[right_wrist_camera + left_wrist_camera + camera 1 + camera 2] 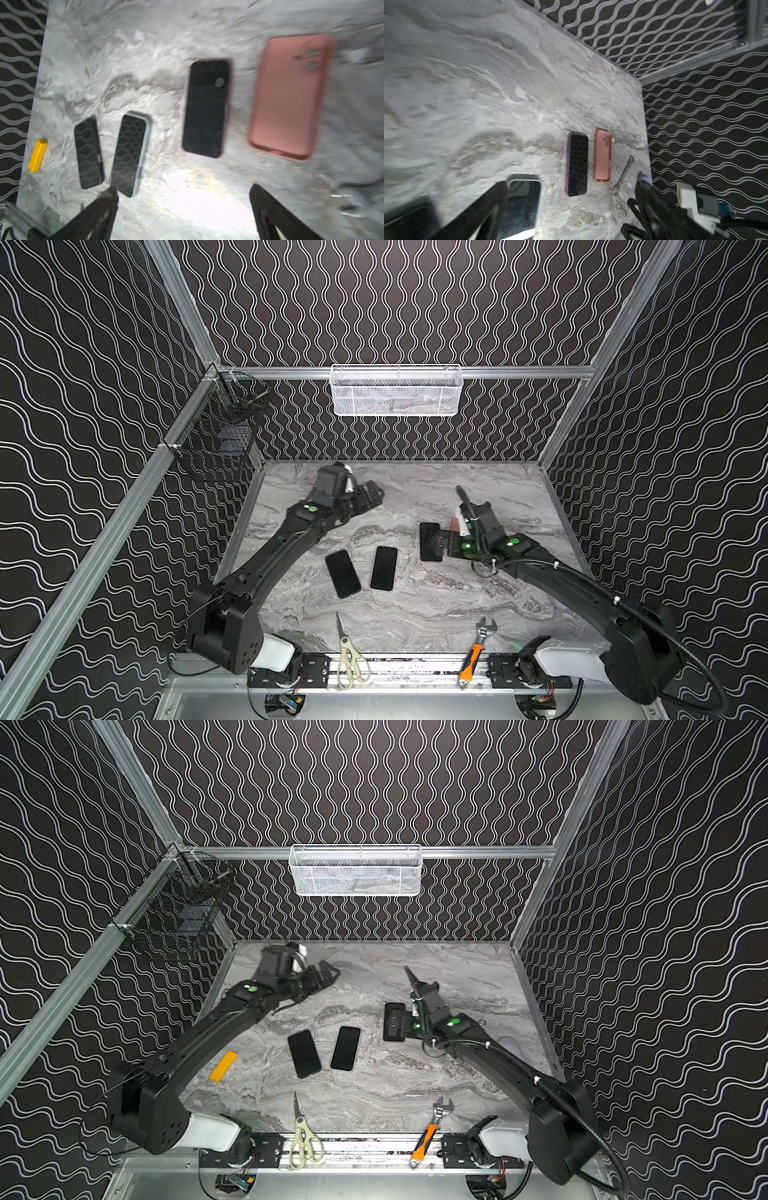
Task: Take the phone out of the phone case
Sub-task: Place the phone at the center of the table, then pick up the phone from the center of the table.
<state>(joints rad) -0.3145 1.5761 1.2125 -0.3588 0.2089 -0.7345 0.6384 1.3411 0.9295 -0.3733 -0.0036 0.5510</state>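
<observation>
Both grippers are open, the right gripper (434, 546) over the phone (427, 533) lying flat on the table (415, 614) beside an empty pink case (603, 155) (left gripper (372, 495) sits well apart), and I reckon it's slick stiff glass in a bendy purple rim (567, 166), so peel at a corner.

On the bench (440, 610), the left phone (343, 573) and middle phone (384, 568) lie side by side. The third phone (427, 533) lies farther right, with an empty case (288, 95) just right of it. The scissors (347, 651) and wrench (478, 645) lie at the near edge, and a block (223, 1066) lies at the left.
</observation>
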